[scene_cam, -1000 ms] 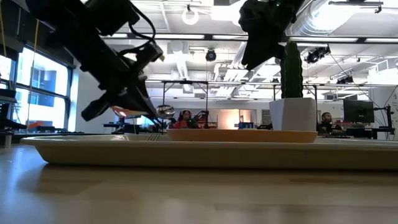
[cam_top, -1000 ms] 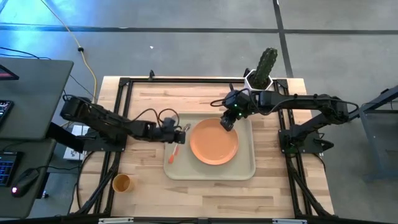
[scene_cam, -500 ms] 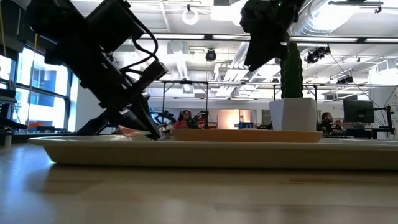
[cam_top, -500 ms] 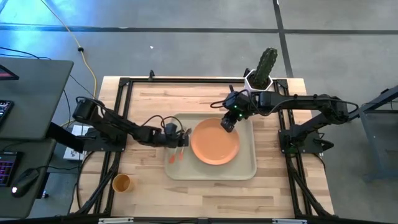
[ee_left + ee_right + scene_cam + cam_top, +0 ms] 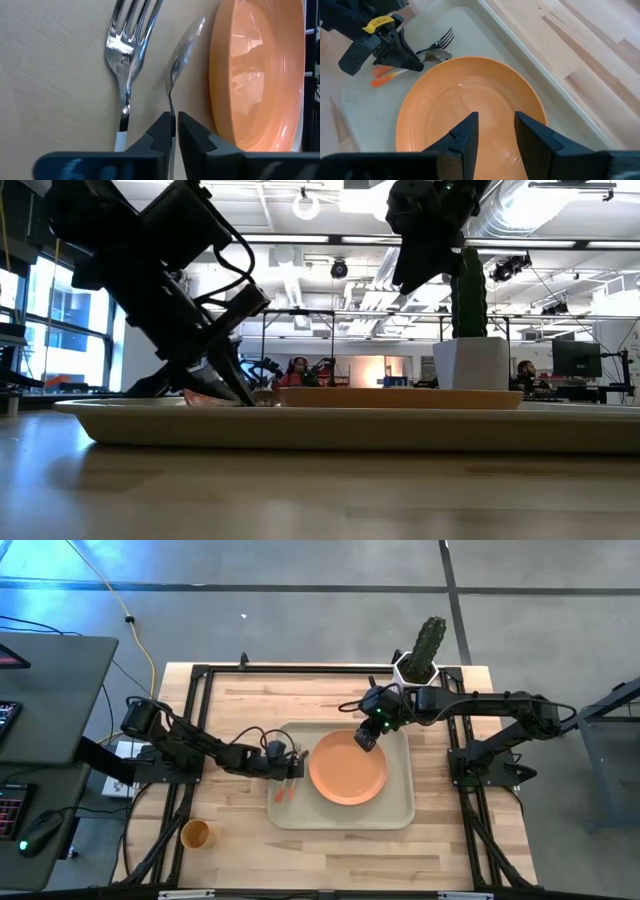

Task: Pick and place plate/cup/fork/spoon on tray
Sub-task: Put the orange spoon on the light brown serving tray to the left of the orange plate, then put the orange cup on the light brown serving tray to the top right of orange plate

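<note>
The beige tray [image 5: 395,815] holds the orange plate [image 5: 347,768] and the fork [image 5: 126,50], which lies flat left of the plate. My left gripper [image 5: 293,768] is down at the tray's left part, shut on the spoon [image 5: 184,52], between fork and plate. My right gripper [image 5: 366,738] hangs open and empty above the plate's far rim [image 5: 470,62]. The orange cup [image 5: 195,834] stands on the table by the near left corner, off the tray. My left gripper pinches the spoon's thin metal neck [image 5: 171,106] between its two fingertips, just behind the bowl. The fingers slant down from the table's left, across the spoon. The bowl [image 5: 186,47] is turned on edge, low over the tray beside the plate's rim; whether it touches, I cannot tell.
A white pot with a green cactus [image 5: 420,660] stands at the table's far right, behind my right arm. Bare wood lies left of and in front of the tray. People sit in the room beyond the table in the low view.
My left gripper has gone toward the table's right and near edges and come down onto the tray's left part, still shut on the spoon, which now sits between fork and plate. My right gripper has kept still.
</note>
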